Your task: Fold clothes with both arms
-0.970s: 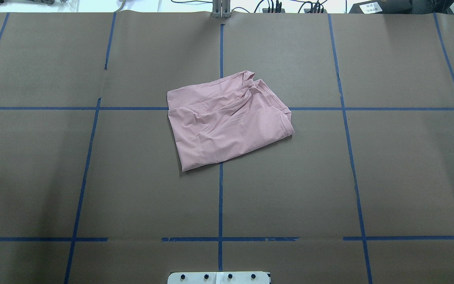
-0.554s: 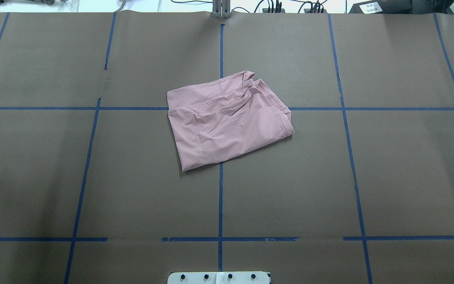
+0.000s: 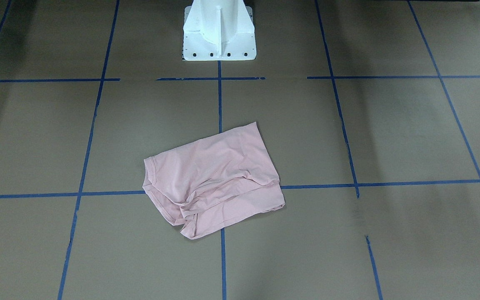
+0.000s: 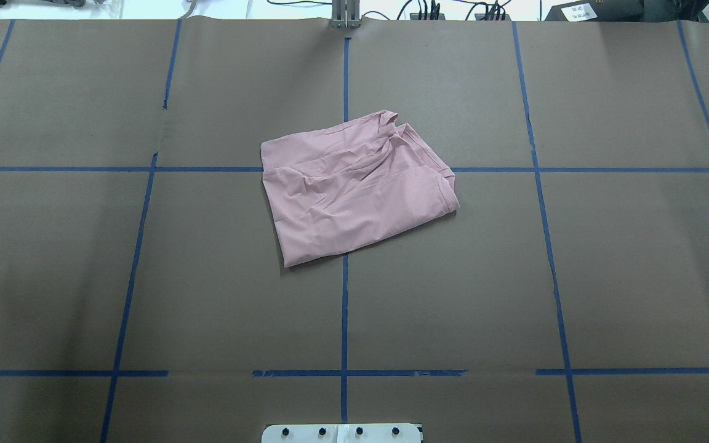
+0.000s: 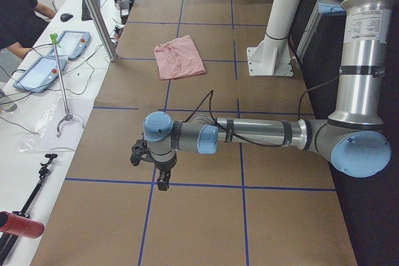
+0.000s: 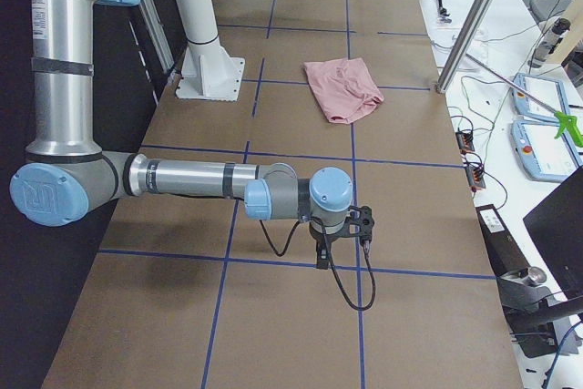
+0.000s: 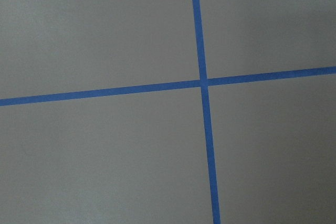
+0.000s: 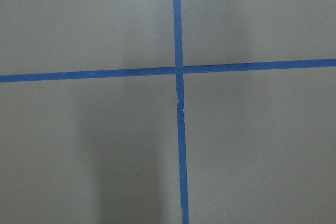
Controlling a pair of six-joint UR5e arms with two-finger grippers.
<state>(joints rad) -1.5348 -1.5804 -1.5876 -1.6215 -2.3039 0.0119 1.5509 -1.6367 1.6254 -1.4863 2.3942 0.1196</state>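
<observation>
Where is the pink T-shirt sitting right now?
In the overhead view the T-shirt lies mid-table, over the crossing of blue tape lines, straight ahead of the white pedestal base.

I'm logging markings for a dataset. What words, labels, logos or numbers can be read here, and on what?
"UR": embossed on the blue joint cap of the right arm.
Label on the left arm: too small to read.
White sticker on a black box beyond the table: blurred.
T-shirt: no print showing.
</observation>
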